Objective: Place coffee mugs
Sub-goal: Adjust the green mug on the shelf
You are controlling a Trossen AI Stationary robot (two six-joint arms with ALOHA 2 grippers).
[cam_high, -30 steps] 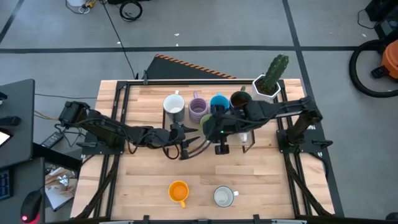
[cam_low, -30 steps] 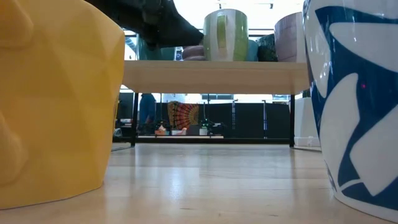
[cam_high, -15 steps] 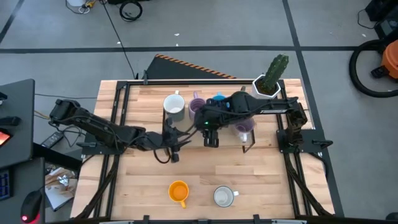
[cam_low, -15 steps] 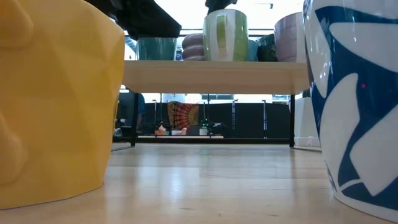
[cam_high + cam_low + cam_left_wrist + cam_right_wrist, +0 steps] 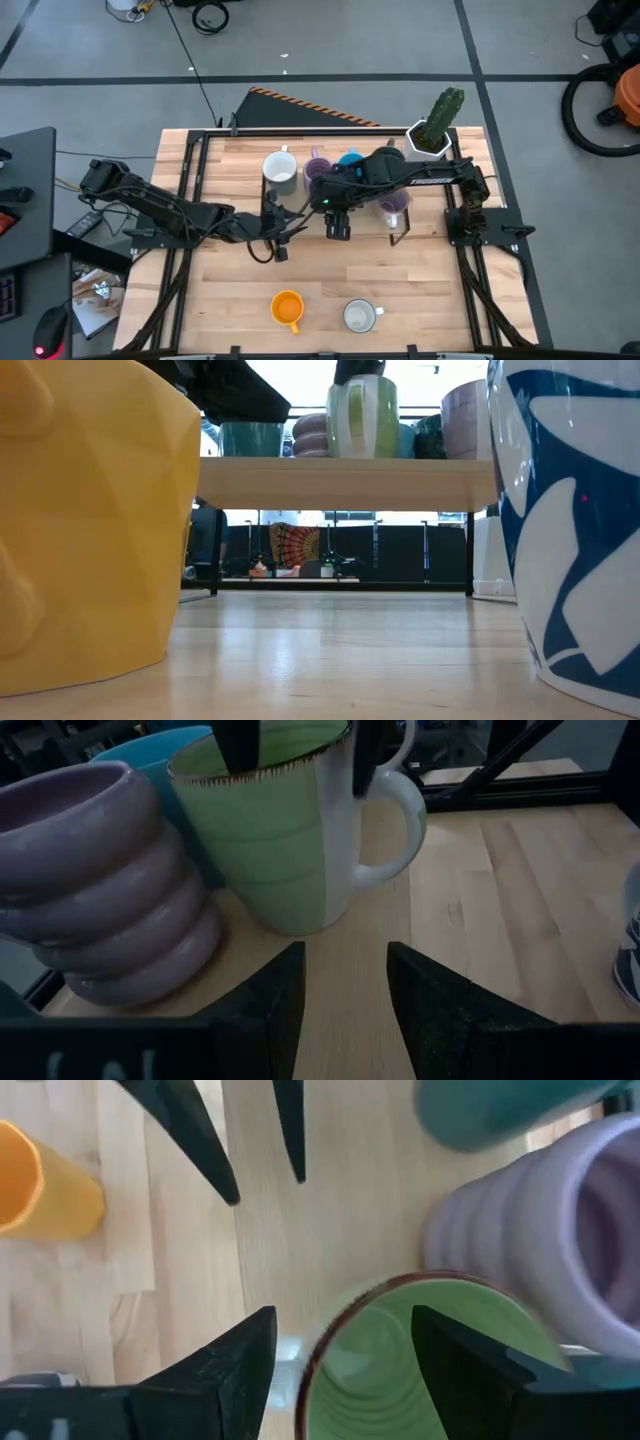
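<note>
A green mug point(image 5: 270, 840) with a white handle stands upright on a raised wooden shelf point(image 5: 350, 482), next to a ribbed lavender mug point(image 5: 100, 890) and a blue mug point(image 5: 140, 750). My right gripper point(image 5: 345, 1370) hangs over it, pointing steeply down and open. One finger point(image 5: 235, 742) is inside the mug, the other point(image 5: 365, 755) outside by the handle, with the wall point(image 5: 312, 1355) loose between them. In the high view the right arm hides this mug. My left gripper point(image 5: 345, 990) is open and holds nothing. It points at the green mug from the table's left, a little short of it.
A white mug point(image 5: 280, 170) stands left of the row and another lavender mug point(image 5: 393, 205) right of it. The cactus planter point(image 5: 435, 125) is at the far right corner. An orange mug point(image 5: 287, 307) and a white, blue-patterned mug point(image 5: 360, 316) stand near the front edge.
My left gripper has drawn back from the mugs toward the table's left. My right gripper has shifted toward the table's left and come over the green mug. The green mug has kept its place on the shelf.
</note>
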